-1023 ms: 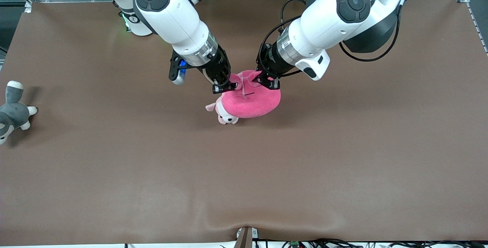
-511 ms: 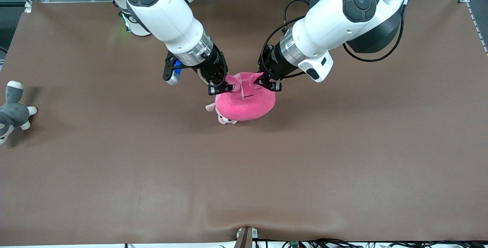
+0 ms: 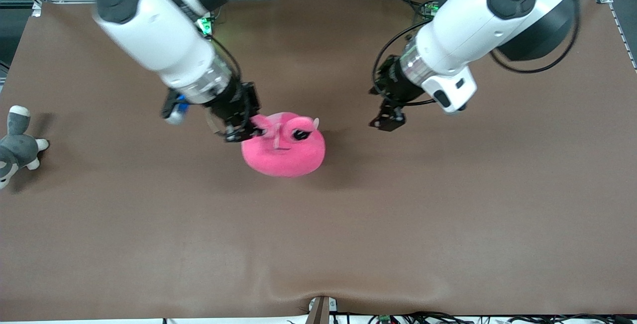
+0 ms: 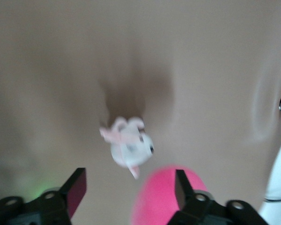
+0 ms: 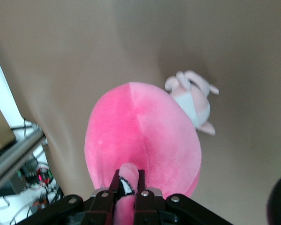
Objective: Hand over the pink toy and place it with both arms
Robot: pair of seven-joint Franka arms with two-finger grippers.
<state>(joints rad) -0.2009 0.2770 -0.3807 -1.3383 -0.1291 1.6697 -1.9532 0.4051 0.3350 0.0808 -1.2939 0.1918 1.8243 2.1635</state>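
Note:
The pink toy (image 3: 286,152), a round hot-pink plush with black eyes, hangs over the middle of the table. My right gripper (image 3: 245,132) is shut on one of its ear-like flaps. In the right wrist view the flap sits pinched at the right gripper (image 5: 127,185), with the toy's body (image 5: 140,136) hanging below it. My left gripper (image 3: 387,121) stands open and empty beside the toy, toward the left arm's end and apart from it. The left wrist view shows the left gripper (image 4: 129,190) with its jaws wide apart, and one edge of the pink toy (image 4: 161,199) by one finger.
A small pale pink-and-white puppy plush (image 5: 194,101) lies on the brown table (image 3: 448,214) under the hanging toy. It also shows in the left wrist view (image 4: 129,147) and is hidden in the front view. A grey-and-white plush animal (image 3: 17,145) lies at the right arm's end.
The left gripper opened, let go of the pink toy and drew back toward its own end. The right arm carried the toy away toward the right arm's end, covering the puppy plush.

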